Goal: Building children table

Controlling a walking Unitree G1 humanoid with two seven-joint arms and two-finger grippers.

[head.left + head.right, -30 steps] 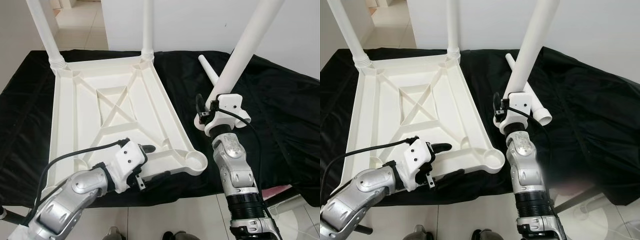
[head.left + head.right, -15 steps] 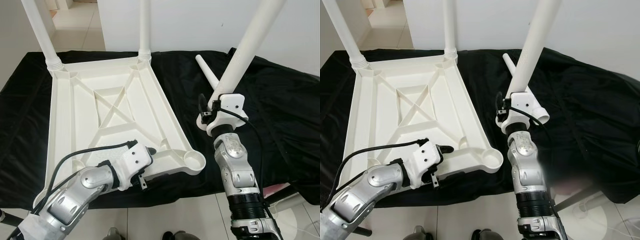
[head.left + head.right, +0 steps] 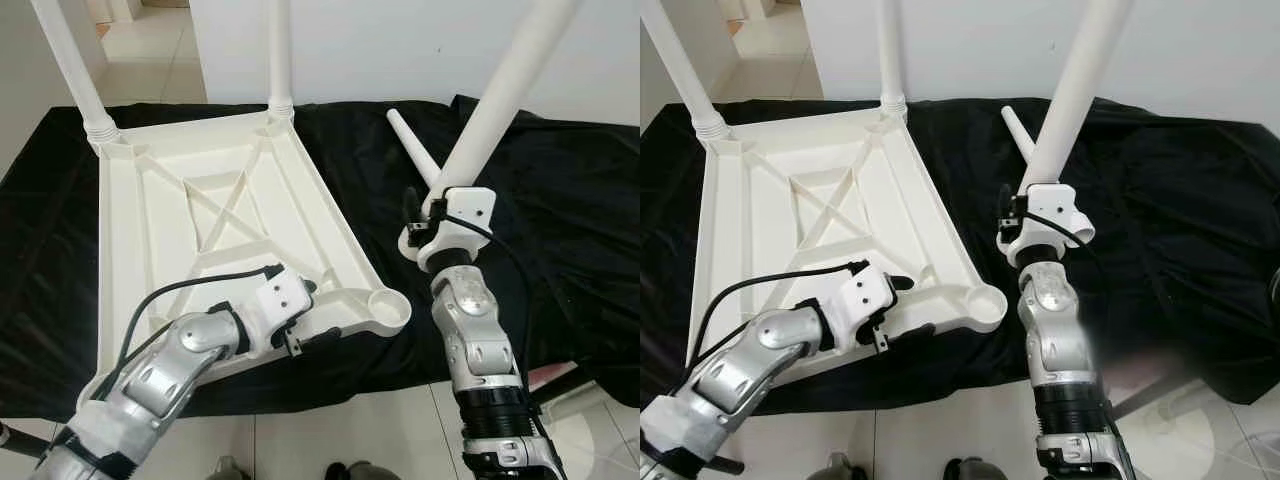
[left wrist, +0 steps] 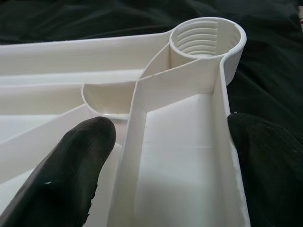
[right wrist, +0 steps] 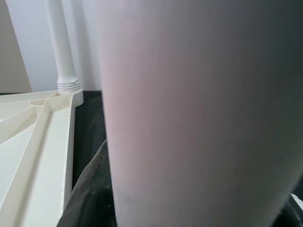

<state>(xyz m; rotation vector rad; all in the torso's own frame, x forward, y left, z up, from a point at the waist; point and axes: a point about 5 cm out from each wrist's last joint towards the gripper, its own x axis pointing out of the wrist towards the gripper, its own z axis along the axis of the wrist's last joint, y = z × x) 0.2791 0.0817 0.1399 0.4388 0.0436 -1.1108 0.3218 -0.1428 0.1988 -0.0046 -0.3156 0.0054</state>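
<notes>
Turning the upturned tabletop (image 3: 200,210) on the black cloth (image 3: 560,200), left gripper (image 3: 305,315) straddling its near rim, fingers apart; right gripper (image 3: 425,225) clenched on a raised leg (image 3: 500,100), needing square alignment over the empty socket (image 3: 385,310).

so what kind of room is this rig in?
Probably a room in a home, used as an assembly spot: glossy white tiled floor, plain white wall, and a black cloth spread under the upturned white plastic tabletop.
</notes>
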